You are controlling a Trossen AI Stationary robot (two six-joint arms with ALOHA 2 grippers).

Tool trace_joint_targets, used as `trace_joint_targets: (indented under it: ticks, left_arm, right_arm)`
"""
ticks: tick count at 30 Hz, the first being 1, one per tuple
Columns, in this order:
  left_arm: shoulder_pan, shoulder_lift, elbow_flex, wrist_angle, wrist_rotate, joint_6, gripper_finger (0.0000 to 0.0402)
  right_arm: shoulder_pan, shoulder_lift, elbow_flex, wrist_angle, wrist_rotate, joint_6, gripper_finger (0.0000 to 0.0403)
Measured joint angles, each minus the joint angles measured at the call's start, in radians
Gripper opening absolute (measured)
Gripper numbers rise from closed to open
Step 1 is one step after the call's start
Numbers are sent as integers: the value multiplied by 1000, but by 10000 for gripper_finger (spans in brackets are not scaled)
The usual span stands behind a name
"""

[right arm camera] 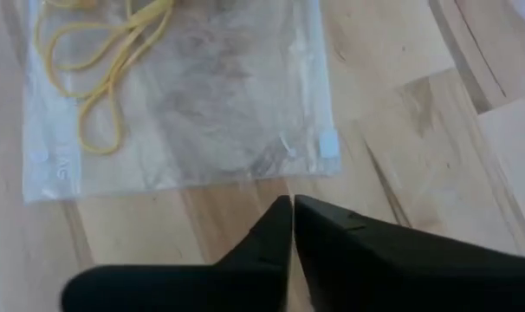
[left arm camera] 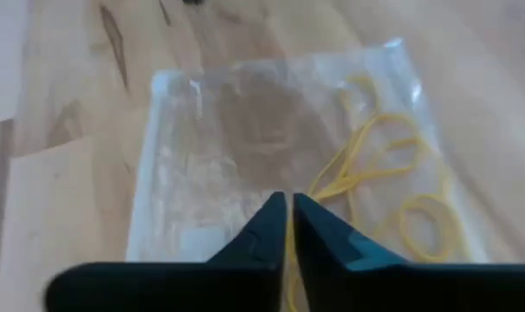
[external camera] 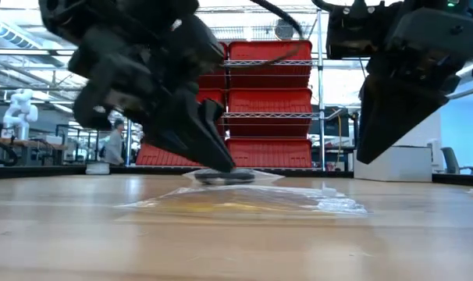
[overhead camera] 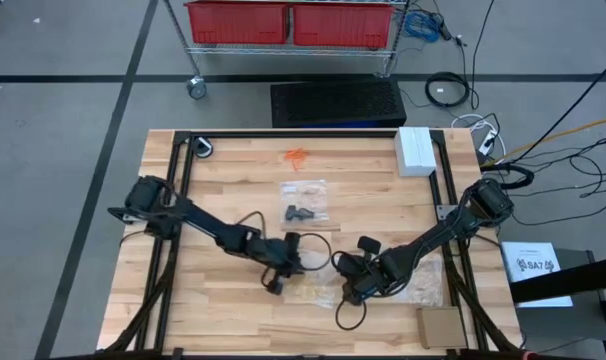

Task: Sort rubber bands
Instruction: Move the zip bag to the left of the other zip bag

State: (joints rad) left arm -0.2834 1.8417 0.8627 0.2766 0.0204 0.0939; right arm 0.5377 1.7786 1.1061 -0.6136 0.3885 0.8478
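Note:
A clear zip bag (left arm camera: pixel 210 147) lies flat on the table's near middle, between both grippers. Pale yellow rubber bands (left arm camera: pixel 392 165) lie at it, also seen in the right wrist view (right arm camera: pixel 98 52); whether inside or on top, I cannot tell. My left gripper (left arm camera: pixel 288 201) is shut, low over the bag (external camera: pixel 244 199), tips above the yellow loops. My right gripper (right arm camera: pixel 293 201) is shut and lifted (external camera: pixel 377 148), over bare wood just off the bag's slider end (right arm camera: pixel 327 143). Black bands (overhead camera: pixel 299 212) lie on a second bag. Orange bands (overhead camera: pixel 297 156) lie near the far edge. My left gripper has a thin yellow strand (left arm camera: pixel 288 260) of one rubber band showing in the slit between its two shut fingers, lying at the bag below, with the fingers slanting down. The rest of that band (left arm camera: pixel 332 182) lies at the bag. Whether the fingertips touch the bag, I cannot tell.
A white box (overhead camera: pixel 415 150) stands at the far right corner and a cardboard box (overhead camera: pixel 440 325) at the near right. Black cables loop around both grippers (overhead camera: pixel 348 315). Bare wood lies left of the left arm and toward the far edge.

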Motion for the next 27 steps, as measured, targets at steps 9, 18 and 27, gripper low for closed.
trace_joint_targets:
  ticks: [9,18,27]
  left_arm:
    - [-31,34,102,-272,-89,-4,4]
    - [-111,-37,100,-547,-215,-133,3]
    - [-185,-60,96,-846,-416,-284,3]
  right_arm:
    - [1,0,0,-5,3,3,6]
    - [7,0,0,-17,1,6,1]
    - [27,0,0,-39,-2,27,0]
